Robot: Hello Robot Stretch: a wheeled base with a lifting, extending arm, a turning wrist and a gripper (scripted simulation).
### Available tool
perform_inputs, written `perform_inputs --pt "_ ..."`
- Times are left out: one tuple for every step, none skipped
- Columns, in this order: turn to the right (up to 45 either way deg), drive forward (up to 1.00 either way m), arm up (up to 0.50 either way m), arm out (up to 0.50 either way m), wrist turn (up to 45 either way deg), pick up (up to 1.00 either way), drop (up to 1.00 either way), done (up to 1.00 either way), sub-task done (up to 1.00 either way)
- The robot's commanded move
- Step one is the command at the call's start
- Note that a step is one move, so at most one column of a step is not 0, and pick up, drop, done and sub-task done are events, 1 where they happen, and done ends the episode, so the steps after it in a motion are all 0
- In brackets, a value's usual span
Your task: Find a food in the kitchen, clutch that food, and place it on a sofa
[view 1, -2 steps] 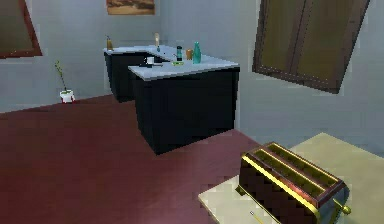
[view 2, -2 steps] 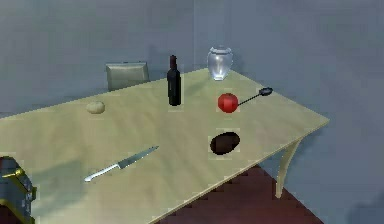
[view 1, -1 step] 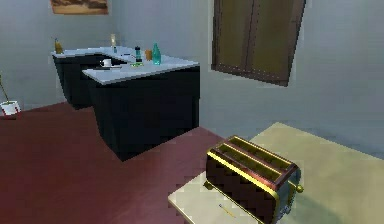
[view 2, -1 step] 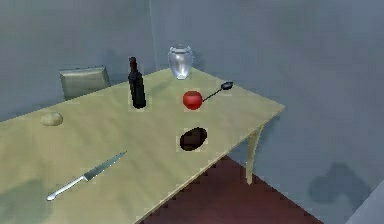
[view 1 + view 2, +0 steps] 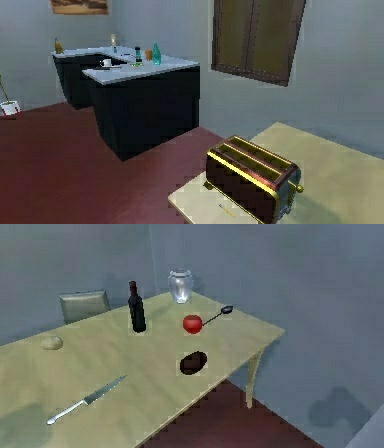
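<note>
On the pale wooden table (image 5: 120, 364) in the arm side view lies a small red round fruit (image 5: 191, 323), perhaps a tomato or an apple, near the far right part of the top. At the table's left sits a tan rounded lump (image 5: 51, 342) that may be a potato or a piece of bread. A dark oval thing (image 5: 194, 363) rests close to the table's near right edge.
A dark bottle (image 5: 136, 306), a glass jar (image 5: 180, 286), a black ladle (image 5: 222, 314) and a knife (image 5: 88, 399) share the table, with a chair (image 5: 84, 304) behind. Ahead, a toaster (image 5: 253, 177) stands on the table corner; a dark counter (image 5: 140, 95) stands across red floor.
</note>
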Motion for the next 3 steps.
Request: perform_inputs --pt "0.0 0.00 0.38 0.00 0.0 0.00 0.00 0.00 0.00" --pt "0.0 0.00 0.00 0.34 0.0 0.00 0.00 0.00 0.00" --pt "0.0 0.00 0.00 0.00 45.0 0.00 0.00 0.00 0.00"
